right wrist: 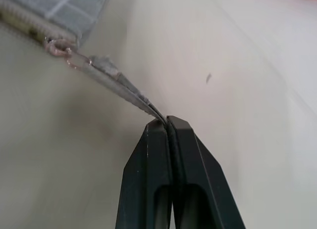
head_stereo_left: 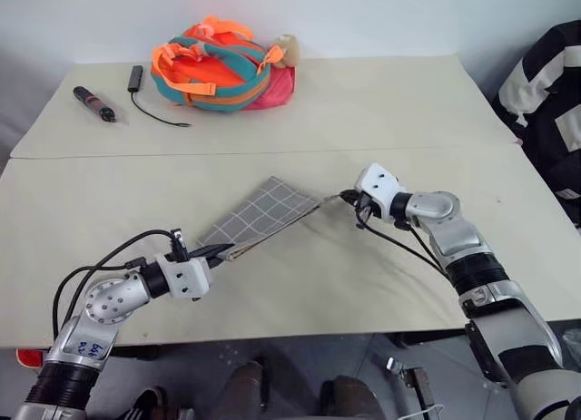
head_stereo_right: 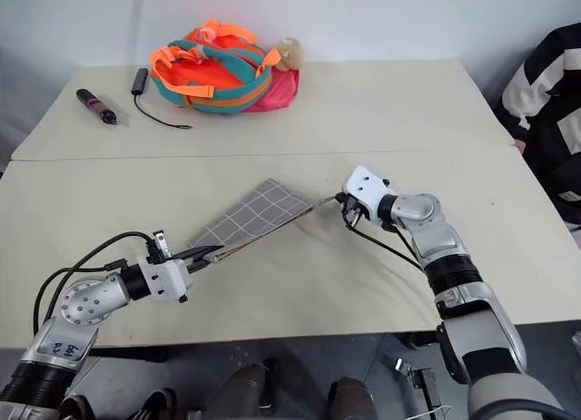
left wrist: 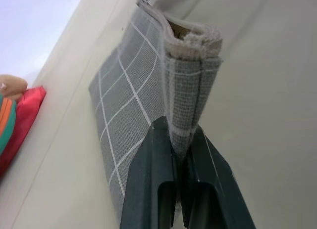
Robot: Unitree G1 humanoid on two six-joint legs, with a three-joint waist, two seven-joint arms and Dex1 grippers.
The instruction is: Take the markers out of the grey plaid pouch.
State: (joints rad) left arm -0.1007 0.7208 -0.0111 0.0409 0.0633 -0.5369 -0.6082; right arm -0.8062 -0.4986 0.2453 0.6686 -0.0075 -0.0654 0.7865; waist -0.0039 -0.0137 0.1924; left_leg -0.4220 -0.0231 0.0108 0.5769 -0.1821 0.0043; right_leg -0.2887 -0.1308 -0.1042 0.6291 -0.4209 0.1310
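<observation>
Centrally, grey plaid pouch (head_stereo_left: 261,215) stretched above desk (head_stereo_left: 300,284): left tool (head_stereo_left: 218,250) clamps its seven-o'clock end, right tool (head_stereo_left: 345,197) pinches its pull tab (right wrist: 111,83) at three o'clock.

Open tabletop (head_stereo_left: 300,284) all around the grey plaid pouch (head_stereo_left: 259,216). Far off, along the back edge: backpack (head_stereo_left: 218,64), thick black stick (head_stereo_left: 94,103), small cabled device (head_stereo_left: 135,77).

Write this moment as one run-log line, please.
left gripper: shut on pouch end | right gripper: shut on zip pull | pouch: stretched between them | markers: unseen
</observation>
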